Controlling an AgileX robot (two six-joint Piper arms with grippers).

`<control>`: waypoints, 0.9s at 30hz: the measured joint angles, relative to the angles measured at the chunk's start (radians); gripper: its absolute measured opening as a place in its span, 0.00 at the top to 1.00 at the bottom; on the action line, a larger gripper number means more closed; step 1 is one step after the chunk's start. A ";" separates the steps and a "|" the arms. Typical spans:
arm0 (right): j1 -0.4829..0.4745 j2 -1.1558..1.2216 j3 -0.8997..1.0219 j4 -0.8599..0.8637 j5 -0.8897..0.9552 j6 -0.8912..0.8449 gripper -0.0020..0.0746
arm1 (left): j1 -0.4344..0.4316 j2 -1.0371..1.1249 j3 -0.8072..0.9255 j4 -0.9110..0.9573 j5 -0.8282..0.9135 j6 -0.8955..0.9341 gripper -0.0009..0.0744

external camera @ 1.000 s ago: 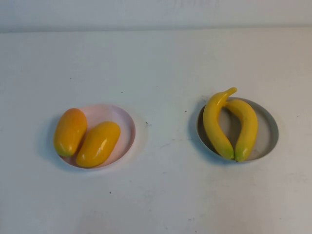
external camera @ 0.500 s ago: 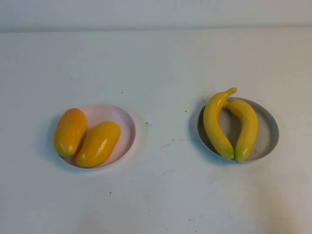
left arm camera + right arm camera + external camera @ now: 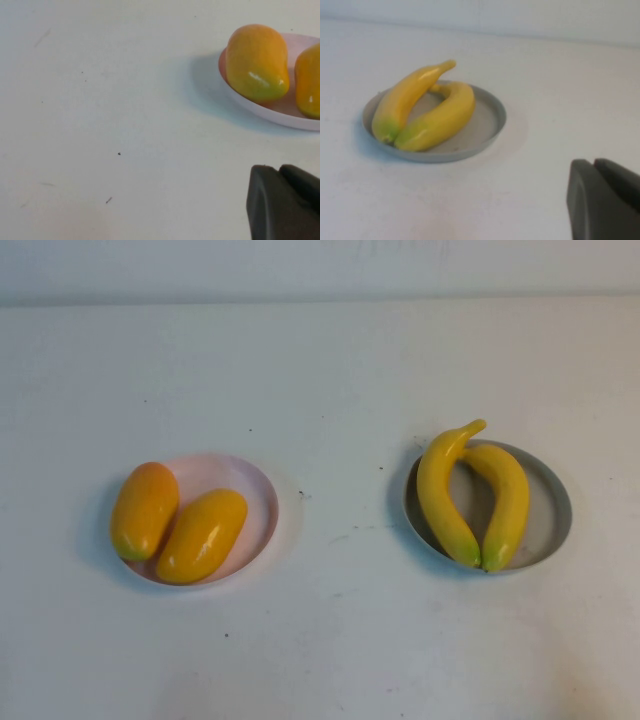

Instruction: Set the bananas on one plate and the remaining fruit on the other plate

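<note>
Counter first: a wide white surface, lightly scuffed and speckled, with two plates set well apart on it, one toward each arm, so each arm would have its own plate within reach. The sorting looks finished to me, since nothing lies loose between them.

On the robot's right sits the grey-blue plate, shallow with a raised rim. Both bananas lie in it, long, curved and glossy yellow. Their greenish ends touch at the near rim and their stems cross at the far side, one stem poking out past the rim.

On the left sits the pink plate, paler and a little smaller. The two mangoes rest on it side by side and touching, plump ovals of orange-yellow with a redder blush. The outer one hangs over the rim.

Neither arm shows from above. The left gripper hangs off to the side of the pink plate, fingers clenched on nothing. The right gripper hangs near the grey-blue plate, also clenched and empty, both seemingly parked.
</note>
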 joint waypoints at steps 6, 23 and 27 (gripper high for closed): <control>0.000 -0.004 0.000 -0.011 0.093 0.000 0.99 | 0.000 0.000 0.000 0.000 0.000 0.000 0.99; 0.000 -0.004 0.000 0.007 0.094 0.000 0.99 | 0.000 0.000 0.000 0.000 0.000 0.000 0.99; 0.000 -0.004 0.000 0.007 0.095 0.000 0.99 | 0.000 0.000 0.000 0.000 0.000 0.000 0.99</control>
